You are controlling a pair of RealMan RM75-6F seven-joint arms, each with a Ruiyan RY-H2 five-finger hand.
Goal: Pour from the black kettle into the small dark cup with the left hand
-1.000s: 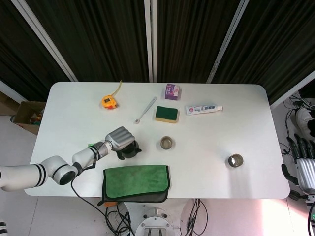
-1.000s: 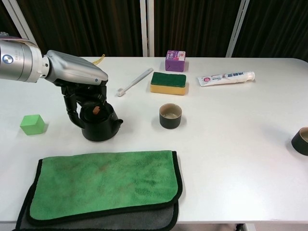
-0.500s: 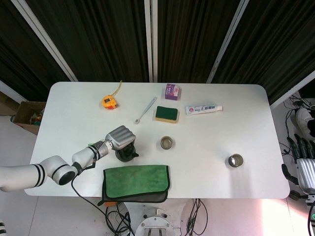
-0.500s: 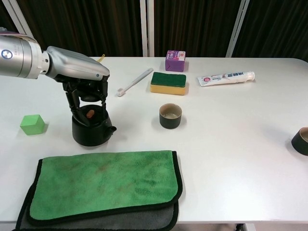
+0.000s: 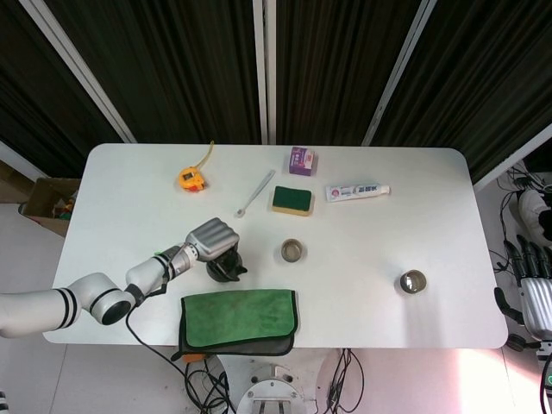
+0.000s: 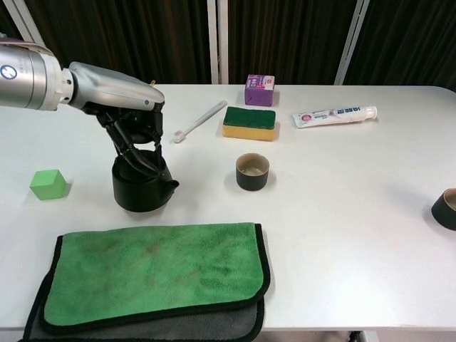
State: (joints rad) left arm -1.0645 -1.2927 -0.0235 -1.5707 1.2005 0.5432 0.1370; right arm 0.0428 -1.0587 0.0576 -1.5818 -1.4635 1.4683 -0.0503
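The left hand (image 6: pixel 125 117), a silver-shelled hand with dark fingers, is reaching down over the squat black kettle (image 6: pixel 141 187) and gripping it at the top, its fingers curled around the handle region. The kettle is sitting upright on the white table (image 6: pixel 342 206), its short spout pointing toward the right in the chest view. In the head view the same hand (image 5: pixel 214 240) is covering most of the kettle (image 5: pixel 226 267).

The small dark cup with a pale inner wall (image 6: pixel 252 172) is standing upright to the right of the kettle, apart from it, with bare table between them. It is showing near the table's centre in the head view (image 5: pixel 292 250).

The right hand (image 5: pixel 536 289) is hanging off the table's right edge, fingers extended and apart, holding nothing.

The folded green cloth over a grey layer (image 6: pixel 153 274) is lying at the near edge, just in front of the kettle. A small green cube (image 6: pixel 48 184) is resting left of the kettle. A yellow-and-green sponge (image 6: pixel 249 122), a white toothbrush (image 6: pixel 199 121), a purple box (image 6: pixel 259 90), a white toothpaste tube (image 6: pixel 335 115) and a yellow tape measure (image 5: pixel 191 178) are lying toward the far side. A second dark cup (image 5: pixel 412 281) is standing near the right edge.
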